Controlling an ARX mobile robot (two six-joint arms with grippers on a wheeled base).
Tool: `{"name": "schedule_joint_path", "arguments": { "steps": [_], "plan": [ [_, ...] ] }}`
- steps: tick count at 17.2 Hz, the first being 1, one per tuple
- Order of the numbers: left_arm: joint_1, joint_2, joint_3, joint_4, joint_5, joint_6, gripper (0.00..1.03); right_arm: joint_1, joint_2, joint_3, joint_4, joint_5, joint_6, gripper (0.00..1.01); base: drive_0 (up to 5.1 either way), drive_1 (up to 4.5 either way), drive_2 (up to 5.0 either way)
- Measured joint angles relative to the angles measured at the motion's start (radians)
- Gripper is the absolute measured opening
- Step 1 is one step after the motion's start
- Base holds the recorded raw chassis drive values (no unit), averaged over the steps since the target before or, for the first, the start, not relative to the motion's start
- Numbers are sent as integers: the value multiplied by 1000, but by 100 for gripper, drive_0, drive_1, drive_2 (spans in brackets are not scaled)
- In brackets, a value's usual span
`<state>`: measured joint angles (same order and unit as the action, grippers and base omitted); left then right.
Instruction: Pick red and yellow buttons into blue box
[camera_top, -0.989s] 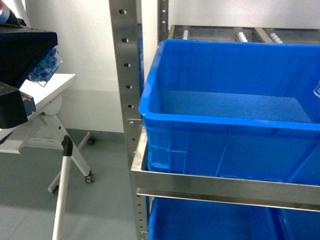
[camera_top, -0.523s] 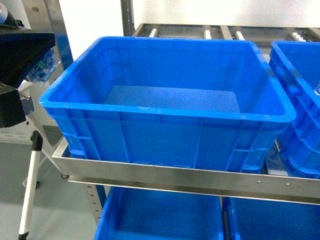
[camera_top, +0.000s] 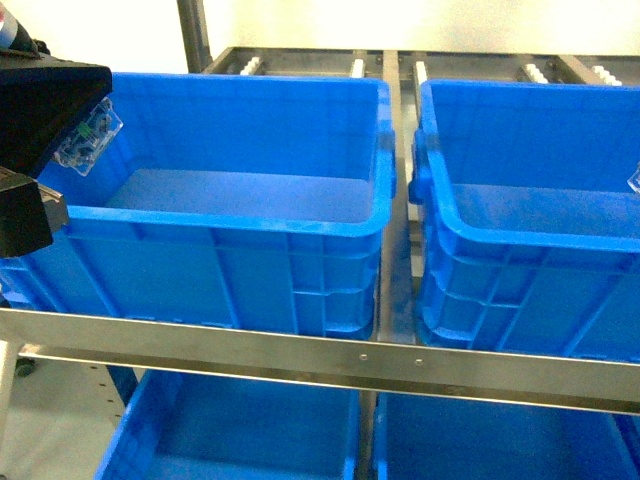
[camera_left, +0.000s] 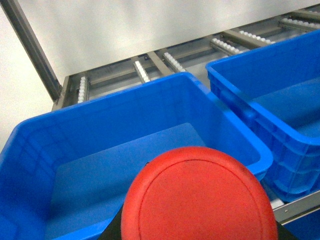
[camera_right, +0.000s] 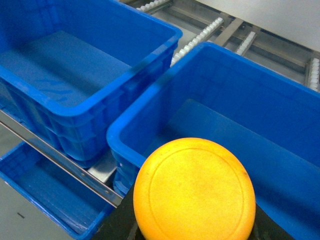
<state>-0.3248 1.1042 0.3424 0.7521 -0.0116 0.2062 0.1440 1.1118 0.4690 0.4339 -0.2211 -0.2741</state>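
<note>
The robot has rolled sideways along the rack since a moment ago: where one crate filled the head view, two now sit side by side on the upper shelf, with the gap between them near the middle.

So, counted: two deep blue boxes up top, the left blue box (camera_top: 240, 150) and the right blue box (camera_top: 530, 160), both showing bare floors. Below the steel shelf rail (camera_top: 320, 355), two more lower crates (camera_top: 240, 430) show part of their insides. Behind the boxes run several roller tracks (camera_top: 350, 68).

There are two buttons. The red button (camera_left: 197, 197) fills the bottom of the left wrist view, its cap held above the near rim of the left box. The yellow button (camera_right: 195, 187) does the same in the right wrist view, above the near corner of the right box.

Only the caps can be seen in the wrist views; the red button's clear body shows in the head view. The left arm (camera_top: 40, 130) is a dark block cut off at the head view's edge. The left pincer's fingers are visible there, and both pincers stand partly closed, each on its button.
</note>
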Motion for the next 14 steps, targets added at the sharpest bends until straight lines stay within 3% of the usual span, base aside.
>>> {"name": "schedule_joint_path", "arguments": {
  "steps": [14],
  "plan": [
    [-1,0,0,2,2,0,24,-1,0,0,0,1,0,26,456,-210,-210]
  ]
}}
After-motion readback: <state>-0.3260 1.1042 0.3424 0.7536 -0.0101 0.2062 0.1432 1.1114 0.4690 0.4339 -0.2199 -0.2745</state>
